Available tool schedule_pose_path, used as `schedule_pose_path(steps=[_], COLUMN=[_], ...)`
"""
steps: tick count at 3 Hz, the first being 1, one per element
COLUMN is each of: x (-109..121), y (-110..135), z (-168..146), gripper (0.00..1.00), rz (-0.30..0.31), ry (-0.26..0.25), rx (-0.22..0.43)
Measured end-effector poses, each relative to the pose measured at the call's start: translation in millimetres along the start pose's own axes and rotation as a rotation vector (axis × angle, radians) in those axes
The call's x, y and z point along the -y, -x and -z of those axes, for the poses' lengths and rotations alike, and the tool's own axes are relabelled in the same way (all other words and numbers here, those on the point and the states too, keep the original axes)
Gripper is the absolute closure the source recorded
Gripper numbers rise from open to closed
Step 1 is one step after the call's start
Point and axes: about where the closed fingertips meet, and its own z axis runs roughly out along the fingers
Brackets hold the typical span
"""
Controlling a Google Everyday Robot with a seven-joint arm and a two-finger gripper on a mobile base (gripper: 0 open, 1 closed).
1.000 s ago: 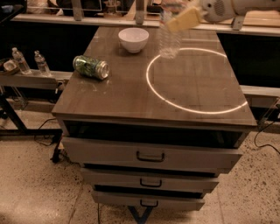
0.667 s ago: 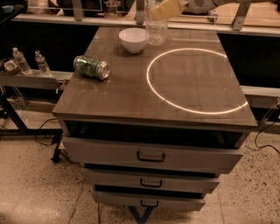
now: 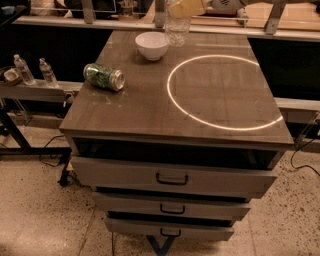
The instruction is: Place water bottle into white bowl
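The water bottle (image 3: 177, 27) is clear ribbed plastic and hangs upright at the top of the camera view, its base just above the cabinet top, right of the white bowl (image 3: 152, 45). Its cap is out of view. My gripper (image 3: 186, 7) is shut on the bottle's upper part at the top edge of the view, above and to the right of the bowl. The bowl sits at the far middle of the wooden cabinet top (image 3: 140, 105) and holds nothing.
A green patterned can (image 3: 104, 76) lies on its side at the left of the top. A bright ring of light (image 3: 220, 90) marks the right half. Two tiny bottles (image 3: 35, 70) stand on a side shelf at left. The drawers (image 3: 172, 179) below stand slightly open.
My gripper has carried the water bottle leftward and away toward the far edge, from above the ring of light to just right of the white bowl.
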Motion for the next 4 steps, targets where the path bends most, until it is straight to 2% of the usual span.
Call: schedule_pose_path(steps=[1, 2, 4], x=[-1, 5, 18], y=[14, 22, 27], z=[-30, -70, -147], gripper=[1.00, 1.00, 1.00], rz=[-0.024, -0.082, -0.256], ry=[-0.006, 0.003, 0.066], rx=[0.055, 0.098, 0.125])
